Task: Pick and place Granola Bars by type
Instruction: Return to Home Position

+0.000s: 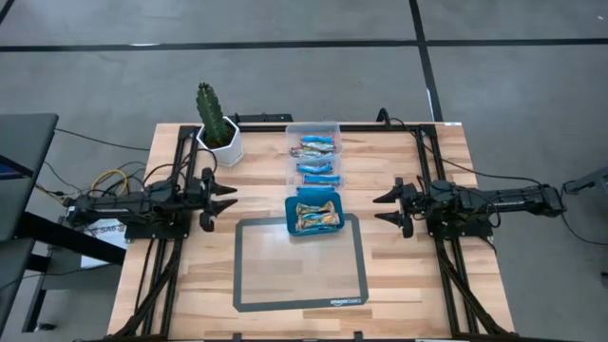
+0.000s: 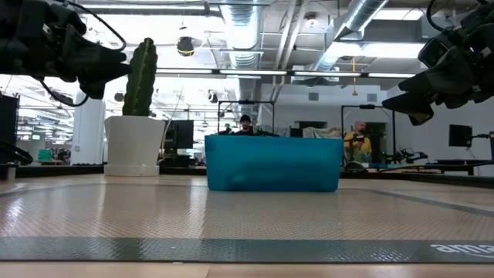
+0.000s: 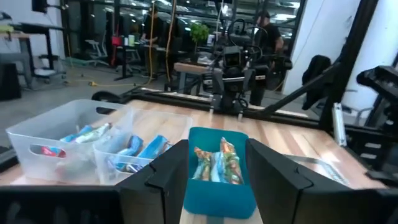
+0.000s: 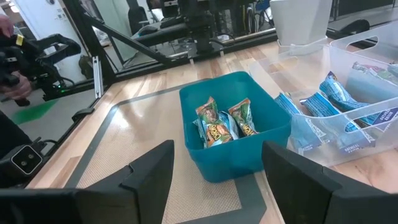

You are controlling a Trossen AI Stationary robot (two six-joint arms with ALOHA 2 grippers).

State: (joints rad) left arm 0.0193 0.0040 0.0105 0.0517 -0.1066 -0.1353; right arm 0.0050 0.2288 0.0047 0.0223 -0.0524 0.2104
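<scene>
From above, the tan-wrapped bars (image 1: 317,217) lie heaped in the teal bin (image 1: 289,215) at the middle of the table (image 1: 399,285), on the far edge of the grey-bordered mat (image 1: 299,266). The blue-wrapped bars (image 1: 317,158) lie in the clear box (image 1: 291,142) just beyond the bin. The left gripper (image 1: 228,197) hangs left of the bin and the right gripper (image 1: 379,208) right of it. Each is well apart from it, with its tips pointing inward. Both sets of jaws stand part open and hold nothing. A cactus (image 1: 209,106) in a white pot (image 1: 224,147) stands at the far left, near the box.

At table height, the bin's wall hides its bars. This view alone shows both grippers raised clear of the table top, touching nothing. People show in the room behind.

In the left wrist view, that arm's fingers (image 3: 158,180) are spread, and the bin with its tan bars shows in the gap, farther off. The blue bars show in two compartments of the box.

In the right wrist view, the fingers (image 4: 149,177) are spread wider around the same bin. Here the tan bars are seen leaning on one another.
</scene>
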